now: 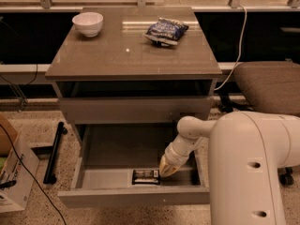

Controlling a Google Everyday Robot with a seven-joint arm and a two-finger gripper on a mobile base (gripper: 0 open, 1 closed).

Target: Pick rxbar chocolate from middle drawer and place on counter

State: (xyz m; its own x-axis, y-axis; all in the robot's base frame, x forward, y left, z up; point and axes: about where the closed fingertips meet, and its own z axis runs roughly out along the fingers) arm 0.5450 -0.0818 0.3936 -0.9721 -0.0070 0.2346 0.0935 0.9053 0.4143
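The rxbar chocolate (146,176), a small dark bar with pale lettering, lies flat inside the open middle drawer (98,179), close to its front wall. My gripper (164,171) reaches down into the drawer from the right, its tip right beside the bar's right end. The white arm comes in from the lower right. The glossy grey-brown counter (126,55) tops the cabinet above.
A white bowl (88,23) stands at the counter's back left and a crinkly blue-white snack bag (165,31) at its back right. A closed drawer front (133,109) sits above the open one. An office chair (269,86) stands right, a cardboard box (11,170) left.
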